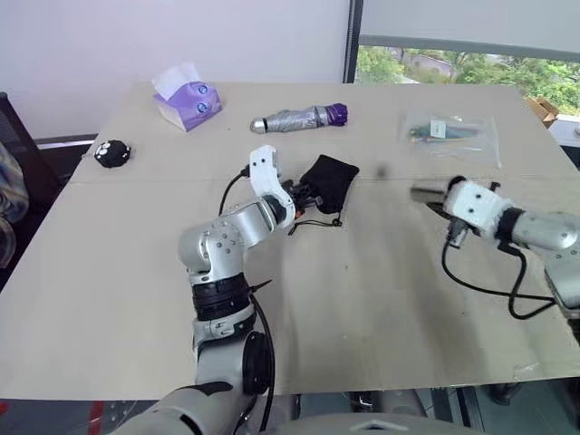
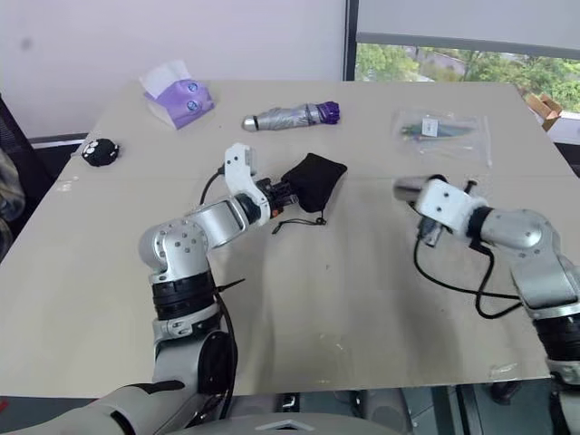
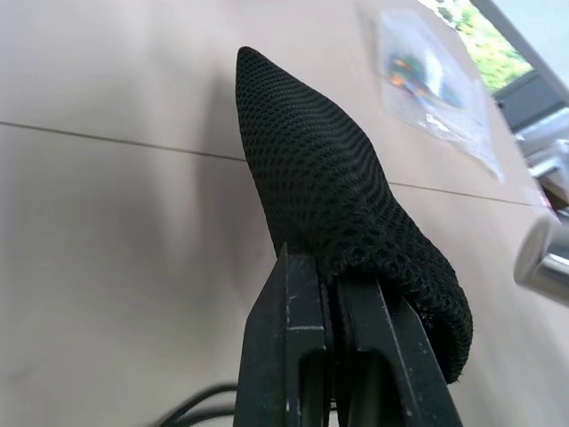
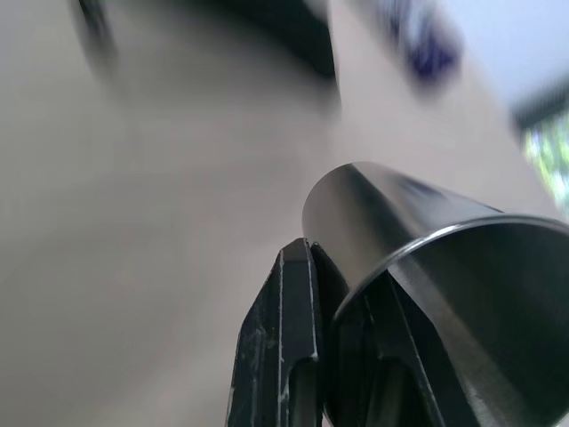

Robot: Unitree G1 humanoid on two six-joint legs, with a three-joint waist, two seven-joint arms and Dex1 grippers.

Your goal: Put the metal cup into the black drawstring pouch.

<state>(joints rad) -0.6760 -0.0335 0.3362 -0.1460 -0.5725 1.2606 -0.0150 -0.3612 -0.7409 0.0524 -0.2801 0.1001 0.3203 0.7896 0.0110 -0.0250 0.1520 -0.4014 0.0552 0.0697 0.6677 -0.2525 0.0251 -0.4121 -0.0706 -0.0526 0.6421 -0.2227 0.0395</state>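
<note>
The black drawstring pouch (image 1: pixel 333 178) hangs just above the middle of the table, pinched at one edge by my left gripper (image 1: pixel 306 194), which is shut on its mesh fabric (image 3: pixel 329 196). Its thin cord (image 1: pixel 317 220) dangles onto the tabletop. To the right, my right gripper (image 1: pixel 441 199) is shut on the rim of the metal cup (image 1: pixel 424 193), a shiny steel tumbler held on its side above the table. One finger (image 4: pixel 284 338) sits outside the cup wall (image 4: pixel 418 240). A gap of bare table separates the cup from the pouch.
A purple tissue pack (image 1: pixel 186 98) and a folded silver umbrella (image 1: pixel 299 118) lie at the back. A clear plastic bag (image 1: pixel 450 133) lies back right, and a small black fuzzy toy (image 1: pixel 112 153) sits at the far left. A table seam (image 1: pixel 136 181) runs across.
</note>
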